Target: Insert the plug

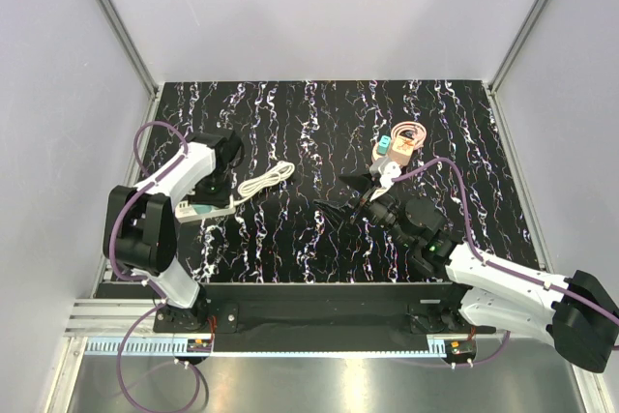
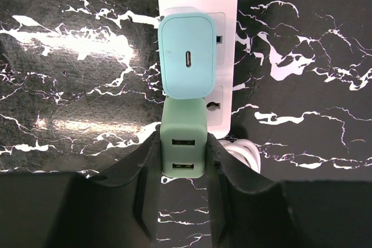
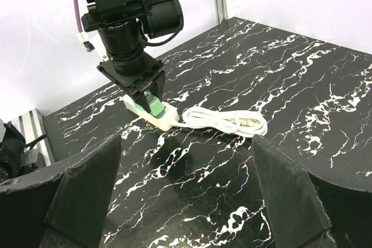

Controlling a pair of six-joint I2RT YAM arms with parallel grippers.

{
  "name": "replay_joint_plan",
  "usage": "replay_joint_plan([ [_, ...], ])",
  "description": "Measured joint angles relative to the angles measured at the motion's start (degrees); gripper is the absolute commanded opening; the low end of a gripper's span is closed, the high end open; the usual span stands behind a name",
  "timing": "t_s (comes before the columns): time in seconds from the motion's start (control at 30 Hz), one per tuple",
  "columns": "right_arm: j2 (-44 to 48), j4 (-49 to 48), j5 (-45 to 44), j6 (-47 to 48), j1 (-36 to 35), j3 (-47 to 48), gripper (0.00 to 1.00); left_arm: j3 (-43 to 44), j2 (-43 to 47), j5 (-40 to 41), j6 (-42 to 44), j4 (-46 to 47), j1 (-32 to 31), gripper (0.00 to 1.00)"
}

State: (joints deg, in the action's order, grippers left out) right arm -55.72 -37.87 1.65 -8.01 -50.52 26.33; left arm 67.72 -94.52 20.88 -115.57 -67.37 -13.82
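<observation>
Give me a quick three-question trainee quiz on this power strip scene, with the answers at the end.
1. True or false: the right gripper is shut.
2. What sits between the fingers of the left gripper? A) green cube B) screwdriver C) nothing
3. What colour is the cube resting on the power strip just beyond the held one?
Key: 1 false, its jaws stand wide open; 2 A; 3 teal, the teal cube.
</observation>
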Motion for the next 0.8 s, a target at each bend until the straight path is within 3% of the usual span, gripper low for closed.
replay_joint_plan([
  [0.8, -0.92, 0.07, -0.04, 0.13, 0.0, 0.02, 1.0, -2.84, 0.72, -2.25, 0.66, 3.45, 1.42, 0.0],
])
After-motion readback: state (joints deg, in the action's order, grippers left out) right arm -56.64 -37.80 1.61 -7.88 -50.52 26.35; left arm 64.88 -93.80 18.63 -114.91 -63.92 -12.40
